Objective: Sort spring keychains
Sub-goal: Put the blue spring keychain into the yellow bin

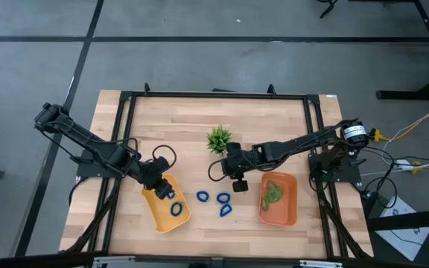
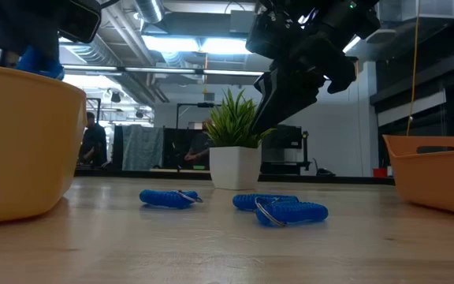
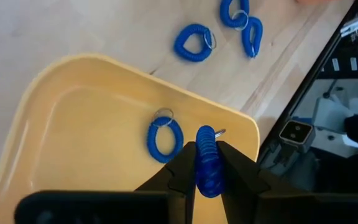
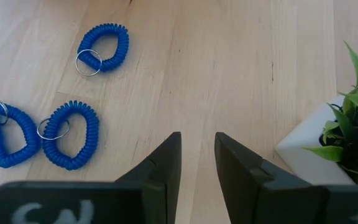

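Note:
My left gripper (image 3: 205,147) hangs over the yellow tray (image 3: 73,112), shut on a dark blue spring keychain (image 3: 207,163). A second blue keychain (image 3: 165,138) lies flat on the tray's floor. Three more blue ones (image 4: 103,48) (image 4: 71,134) (image 4: 6,134) lie on the wood between the trays. My right gripper (image 4: 197,135) hovers open above bare table, between those three and the potted plant (image 4: 344,134), with nothing between its fingers. Light green keychains (image 1: 272,191) lie in the orange tray (image 1: 289,212). My left gripper pinches the blue keychain's coil (image 3: 207,177) between its two fingers, the loop standing edge-on in the gap. Its far end with the metal ring (image 3: 220,132) sticks out past the fingertips. The fingers slant down from above the tray. The keychain (image 2: 42,61) is clear of the tray.
The small green plant in a white pot (image 1: 219,138) stands behind the right gripper. The yellow tray (image 1: 162,216) sits front left and the orange tray front right. Black frame rails (image 1: 214,95) border the wooden top.

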Controlling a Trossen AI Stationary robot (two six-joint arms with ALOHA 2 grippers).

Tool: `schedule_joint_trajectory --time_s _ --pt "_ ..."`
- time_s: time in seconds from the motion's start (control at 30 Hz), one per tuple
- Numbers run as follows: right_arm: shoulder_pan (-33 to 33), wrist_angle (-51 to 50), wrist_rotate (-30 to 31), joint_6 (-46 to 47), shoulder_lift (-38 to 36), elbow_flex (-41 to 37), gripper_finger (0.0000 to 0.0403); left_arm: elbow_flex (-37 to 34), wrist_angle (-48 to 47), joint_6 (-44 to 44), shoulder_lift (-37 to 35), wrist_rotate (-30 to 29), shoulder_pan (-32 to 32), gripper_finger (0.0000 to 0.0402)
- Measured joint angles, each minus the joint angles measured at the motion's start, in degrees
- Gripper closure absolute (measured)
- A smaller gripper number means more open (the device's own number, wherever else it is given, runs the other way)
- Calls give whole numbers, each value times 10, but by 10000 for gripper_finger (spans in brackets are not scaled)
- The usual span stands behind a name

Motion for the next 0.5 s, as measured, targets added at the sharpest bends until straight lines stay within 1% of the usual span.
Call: schedule_joint_trajectory --time_s 0.17,0.37,0.5 --pt "0 0 0 0 0 0 305 0 0 -1 0 -6 0 334" --pt "0 0 0 0 0 0 305 0 -5 -29 0 -8 0 312" --pt "0 0 0 0 0 0 305 0 -7 -31 0 -8 0 295"
